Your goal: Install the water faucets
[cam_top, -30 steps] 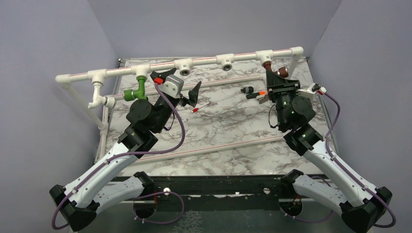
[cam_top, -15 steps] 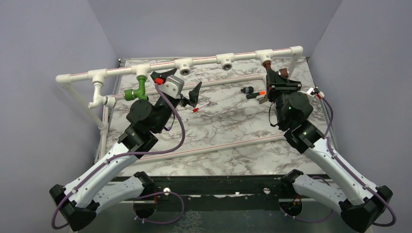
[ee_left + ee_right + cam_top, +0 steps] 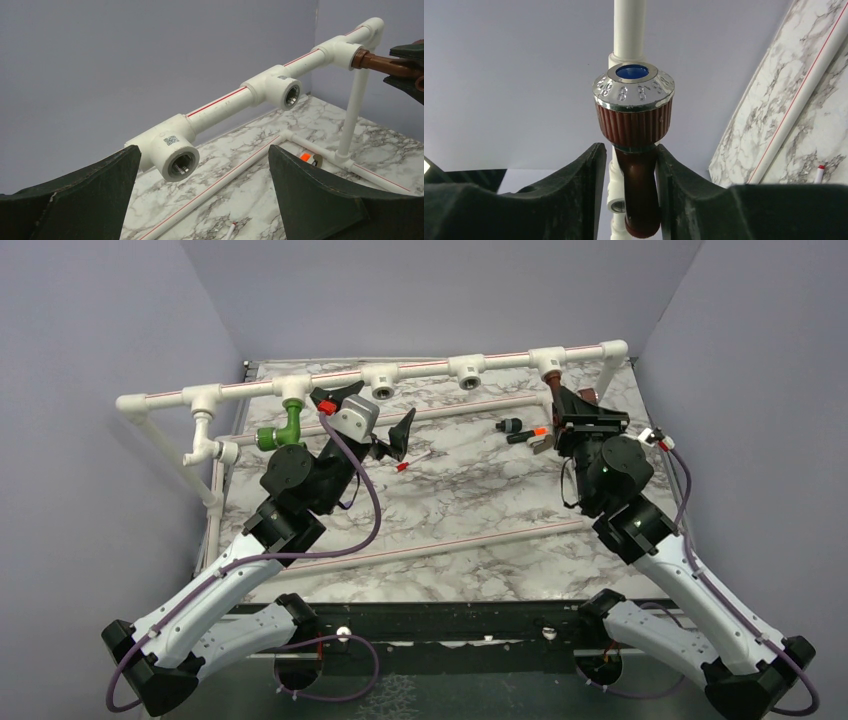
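The green faucet [image 3: 283, 430] hangs screwed into a T-fitting [image 3: 292, 390] at the left of the white pipe frame. The copper faucet [image 3: 560, 388] sits in the far-right T-fitting [image 3: 547, 358]. It also shows in the left wrist view [image 3: 375, 62]. My right gripper [image 3: 572, 408] straddles it. In the right wrist view the copper faucet [image 3: 639, 170], with its chrome and blue knob cap, stands between the jaws of the right gripper [image 3: 631, 150]. The right finger touches it and a narrow gap shows at the left finger. My left gripper [image 3: 372, 412] is wide open and empty, facing an empty T-fitting [image 3: 175, 152].
Two empty threaded T-fittings [image 3: 381, 380] [image 3: 466, 370] sit on the top pipe. A small black piece with an orange tip [image 3: 525, 430] lies on the marble table near the right gripper. A thin white stick with a red tip [image 3: 415, 460] lies mid-table. Grey walls close both sides.
My right wrist has rolled around the copper faucet and the right forearm has shifted slightly right. The left arm and green faucet have not moved.
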`<state>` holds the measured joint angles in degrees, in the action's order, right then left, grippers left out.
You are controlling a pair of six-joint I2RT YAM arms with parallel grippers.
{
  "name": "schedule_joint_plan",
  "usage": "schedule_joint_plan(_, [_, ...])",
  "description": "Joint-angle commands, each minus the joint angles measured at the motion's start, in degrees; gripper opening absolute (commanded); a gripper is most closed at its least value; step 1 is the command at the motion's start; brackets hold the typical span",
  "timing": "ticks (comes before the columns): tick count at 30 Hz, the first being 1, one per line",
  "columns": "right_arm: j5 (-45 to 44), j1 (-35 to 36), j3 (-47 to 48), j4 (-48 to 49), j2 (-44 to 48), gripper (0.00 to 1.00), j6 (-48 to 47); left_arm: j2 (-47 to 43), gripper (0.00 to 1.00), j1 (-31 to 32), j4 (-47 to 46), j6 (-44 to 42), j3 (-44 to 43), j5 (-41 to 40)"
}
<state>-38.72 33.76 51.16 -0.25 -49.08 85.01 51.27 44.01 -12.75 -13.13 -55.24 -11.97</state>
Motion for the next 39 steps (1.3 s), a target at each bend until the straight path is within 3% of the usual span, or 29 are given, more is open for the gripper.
schedule_joint_plan(1, [-1.64, 0.2, 0.1, 0.85, 2.87, 0.47, 0.99, -0.35, 0.99, 0.33, -0.83, 0.0, 0.31, 0.98])
schedule_joint_plan(10, [0.42, 0.26, 1.29, -4.46, 5.2, 0.69, -2.07, -0.38, 0.99, 0.34, -0.78, -0.07, 0.31, 0.98])
schedule_joint_plan(20, [1.28, 0.26, 3.93, -18.47, 8.78, 0.74, -6.74, 0.24, 0.99, 0.38, -0.78, -0.09, 0.4, 0.98])
schedule_joint_plan(30, [2.57, 0.19, 5.88, -18.46, 12.69, 0.73, -32.36, 0.3, 0.99, 0.38, -0.78, -0.08, 0.4, 1.07])
schedule_joint_plan(39, [14.34, 0.23, 7.16, -10.85, 13.39, 0.73, -71.52, 0.06, 0.99, 0.38, -0.77, -0.21, 0.44, 0.92])
